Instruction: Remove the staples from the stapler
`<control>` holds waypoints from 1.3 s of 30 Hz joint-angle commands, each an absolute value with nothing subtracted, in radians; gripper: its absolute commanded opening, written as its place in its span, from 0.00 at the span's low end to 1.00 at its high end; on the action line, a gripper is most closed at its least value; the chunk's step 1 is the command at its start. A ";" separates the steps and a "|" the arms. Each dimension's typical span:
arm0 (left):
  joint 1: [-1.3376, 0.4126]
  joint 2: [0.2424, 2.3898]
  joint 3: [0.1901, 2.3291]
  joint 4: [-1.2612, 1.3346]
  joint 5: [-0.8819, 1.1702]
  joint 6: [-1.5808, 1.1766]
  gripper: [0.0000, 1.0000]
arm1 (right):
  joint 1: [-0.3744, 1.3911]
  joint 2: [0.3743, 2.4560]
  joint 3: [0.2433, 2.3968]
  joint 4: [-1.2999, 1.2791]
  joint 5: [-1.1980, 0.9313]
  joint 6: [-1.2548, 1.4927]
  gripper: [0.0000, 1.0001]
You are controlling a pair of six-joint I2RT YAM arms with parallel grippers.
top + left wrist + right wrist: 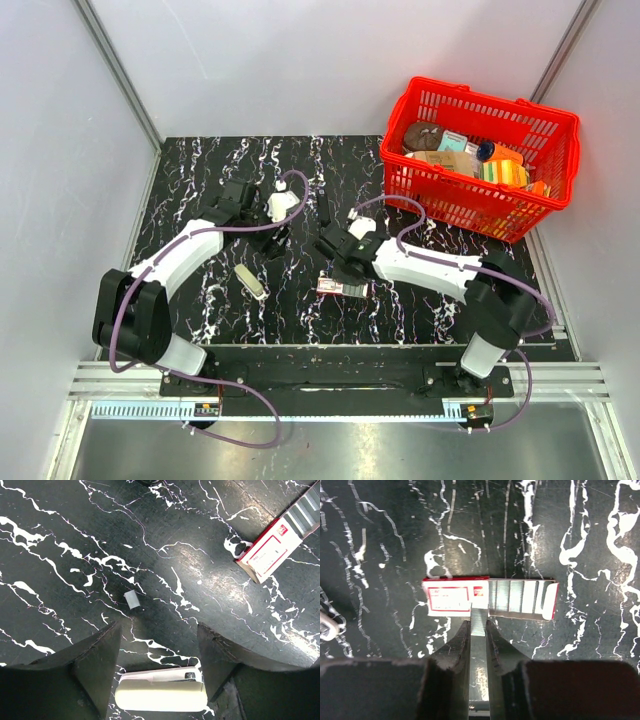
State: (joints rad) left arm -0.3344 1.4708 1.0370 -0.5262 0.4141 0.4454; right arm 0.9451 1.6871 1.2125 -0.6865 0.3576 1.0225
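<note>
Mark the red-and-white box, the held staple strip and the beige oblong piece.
red-and-white box (pixel 451 597): right wrist view, on its printed label.
staple strip (pixel 479 625): right wrist view, on its ribbed upper end.
beige oblong piece (pixel 161 696): left wrist view, middle of its body.

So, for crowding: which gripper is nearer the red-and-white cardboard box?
Right. The right gripper, shut on a silvery staple strip, is just beside the box; the open left gripper sits apart.
</note>
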 commanded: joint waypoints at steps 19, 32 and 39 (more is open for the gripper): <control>-0.376 1.436 1.045 -0.494 0.383 0.448 0.65 | 0.994 1.729 1.124 -0.661 0.465 1.072 0.00; -0.388 1.428 1.037 -0.491 0.374 0.443 0.65 | 0.994 1.758 1.141 -0.655 0.491 1.052 0.00; -0.393 1.431 1.034 -0.488 0.371 0.440 0.65 | 0.989 1.764 1.144 -0.646 0.497 1.043 0.00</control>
